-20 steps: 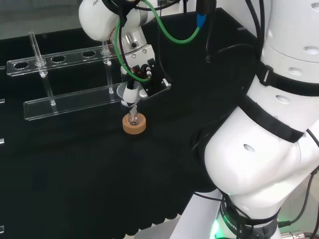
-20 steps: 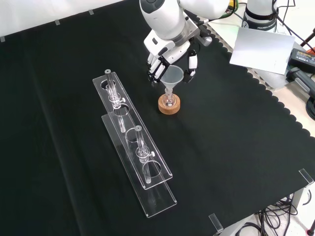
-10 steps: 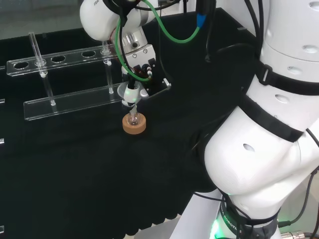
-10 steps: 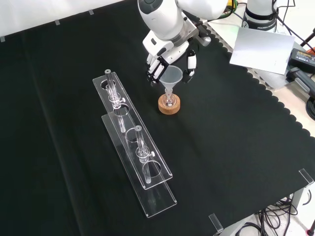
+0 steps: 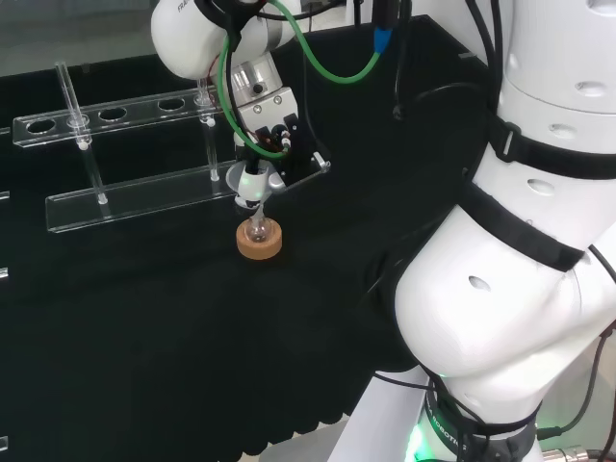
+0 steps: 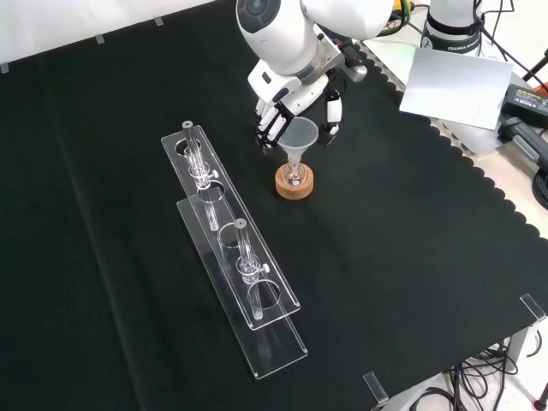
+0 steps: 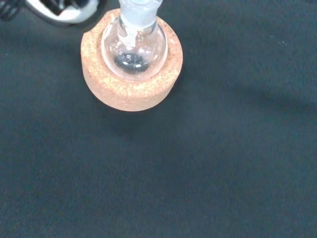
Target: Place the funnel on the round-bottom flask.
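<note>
Hand (image 6: pixel 295 107) fingers hang spread on both sides of the funnel's (image 6: pixel 297 137) cone in the front view; whether they touch it, I cannot tell. Its stem runs down into the neck of the flask (image 7: pixel 134 47), which sits upright in a cork ring (image 6: pixel 294 181) on the black worktop (image 6: pixel 411 223). Left of the ring in that view stands a clear rack (image 6: pixel 235 248) with 2 glass tubes.

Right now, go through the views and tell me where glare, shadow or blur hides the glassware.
Wrist view: the flask in its cork ring is sharp, with small glints; a blurred white shape sits at the corner. Front view: the funnel looks pale and see-through against the black cloth. Head view: the clear rack shows mostly by bright edges; shadows vanish on the cloth.
</note>
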